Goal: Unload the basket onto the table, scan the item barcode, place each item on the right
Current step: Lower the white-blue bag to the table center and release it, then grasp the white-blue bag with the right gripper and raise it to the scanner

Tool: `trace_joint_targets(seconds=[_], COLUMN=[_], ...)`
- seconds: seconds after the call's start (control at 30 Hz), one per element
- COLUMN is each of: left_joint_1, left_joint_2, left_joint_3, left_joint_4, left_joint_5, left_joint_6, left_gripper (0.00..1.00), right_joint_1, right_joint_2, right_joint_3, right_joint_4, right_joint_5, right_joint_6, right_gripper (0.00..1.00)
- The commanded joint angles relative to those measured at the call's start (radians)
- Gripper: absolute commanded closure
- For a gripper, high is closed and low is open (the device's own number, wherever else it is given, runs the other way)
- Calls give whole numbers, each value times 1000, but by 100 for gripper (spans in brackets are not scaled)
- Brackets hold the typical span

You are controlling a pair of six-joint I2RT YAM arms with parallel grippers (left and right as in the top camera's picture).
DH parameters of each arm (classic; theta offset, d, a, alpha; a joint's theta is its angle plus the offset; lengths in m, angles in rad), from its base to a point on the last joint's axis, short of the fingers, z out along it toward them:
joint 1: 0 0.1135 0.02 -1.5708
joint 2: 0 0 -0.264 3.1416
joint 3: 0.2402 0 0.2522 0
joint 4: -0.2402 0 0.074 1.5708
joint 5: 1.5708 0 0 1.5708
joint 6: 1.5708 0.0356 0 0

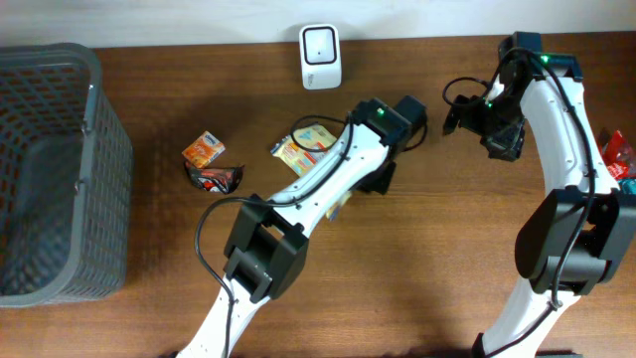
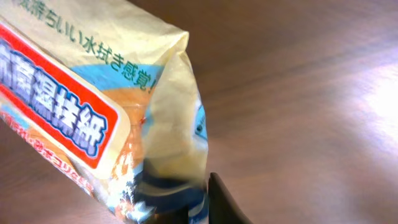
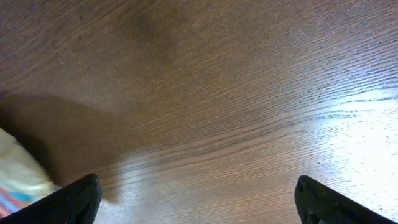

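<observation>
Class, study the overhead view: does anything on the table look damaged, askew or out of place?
The dark wrapper beside the orange packet looks crumpled and twisted. A red packet lies against a blue-green item at the picture's right edge, apart from the other items.

Wipes packet right at my left gripper: white-on-red characters "濕抹紙"; farther from the fingers, green print "水拭き感覚!". Also legible, in green before that: "持ちいい".
</observation>
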Motion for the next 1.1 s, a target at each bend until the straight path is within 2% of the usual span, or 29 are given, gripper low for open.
trace_joint_targets(seconds=[0.0, 0.03, 0.17, 0.27, 0.4, 0.57, 0.7, 0.77, 0.8, 0.87, 0.93, 1.0, 1.07], left_joint_1=[-16, -6, 76, 229, 389, 508, 529, 529, 534, 560, 595, 628, 636], left_joint_2=[1, 1, 1, -9, -6, 18, 20, 21, 22, 22, 22, 22, 22], left_joint_3=[62, 115, 360, 496, 487, 466, 466, 466, 466, 466, 466, 466, 466], left_joint_4=[-60, -110, -258, -258, -258, -258, -252, -247, -251, -254, -254, -257, -257], left_joint_5=[141, 132, 35, 35, 130, 130, 114, 88, 88, 89, 101, 111, 111], left_joint_6=[25, 52, 48, 43, 44, 44, 44, 43, 18, -42, -71, -69, -64], left_gripper=[21, 1, 1, 1, 1, 1, 1, 1, 1, 1, 1, 1, 1], right_joint_1=[0, 0, 0, 0, 0, 0, 3, 47, 93, 170, 241, 309, 382], right_joint_2=[-8, -8, -8, -8, -8, -8, -8, -7, 0, 11, 21, 34, 47], right_joint_3=[16, 17, 16, 16, 16, 17, 16, 8, 8, 8, 8, 8, 8], right_joint_4=[0, 0, 0, 0, 0, 0, 13, 38, 42, 60, 104, 124, 133], right_joint_5=[12, 12, 12, 12, 12, -1, -231, -269, -269, -243, -138, -126, -126], right_joint_6=[5, 5, 5, 5, 5, 9, 6, -129, -234, -329, -341, -342, -443], right_gripper=[2, 2, 2, 2, 2, 1, 1, 1, 1, 1, 1, 1, 1])
